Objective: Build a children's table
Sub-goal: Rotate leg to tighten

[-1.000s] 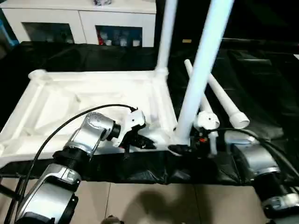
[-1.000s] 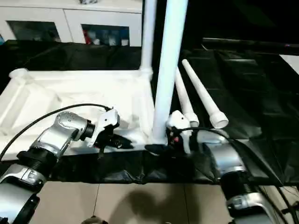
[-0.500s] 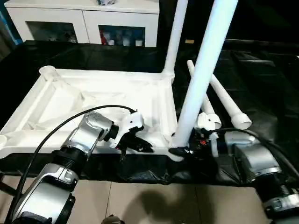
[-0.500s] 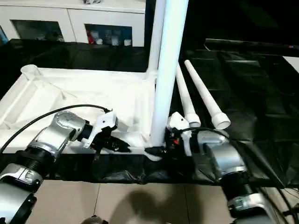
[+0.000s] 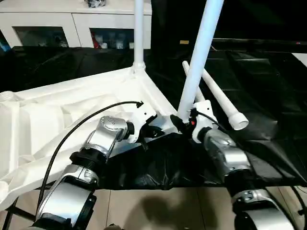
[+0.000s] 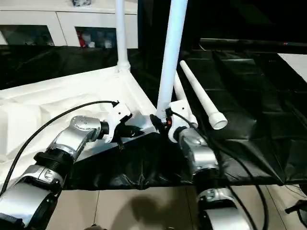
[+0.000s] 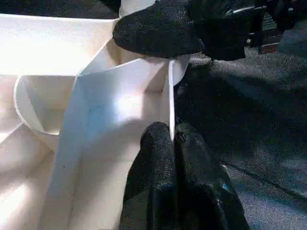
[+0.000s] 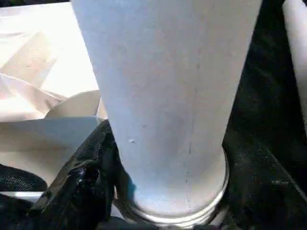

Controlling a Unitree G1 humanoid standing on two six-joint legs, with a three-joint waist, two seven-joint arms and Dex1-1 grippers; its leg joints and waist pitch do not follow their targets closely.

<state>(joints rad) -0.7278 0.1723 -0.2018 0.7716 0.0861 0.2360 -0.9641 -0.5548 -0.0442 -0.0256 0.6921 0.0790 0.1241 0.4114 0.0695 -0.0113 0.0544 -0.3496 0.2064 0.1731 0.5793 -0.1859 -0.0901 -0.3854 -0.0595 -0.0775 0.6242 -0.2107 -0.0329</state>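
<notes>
Pincer-wise, my left pincer (image 7: 171, 143) pinches the tabletop (image 5: 72, 103) rim shut while my right pincer (image 5: 184, 125) clasps the leg (image 5: 196, 62); I should steady it upright, twelve o'clock, pressing into the corner socket.

White tabletop (image 5: 72, 103) upside down, ribbed; two legs (image 5: 199, 57) upright in corner sockets, two loose legs (image 5: 218, 98) lying beside.

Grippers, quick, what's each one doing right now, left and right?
Left gripper: shut, pinching the tabletop edge wall.
Right gripper: closed around the base of the near leg.
</notes>
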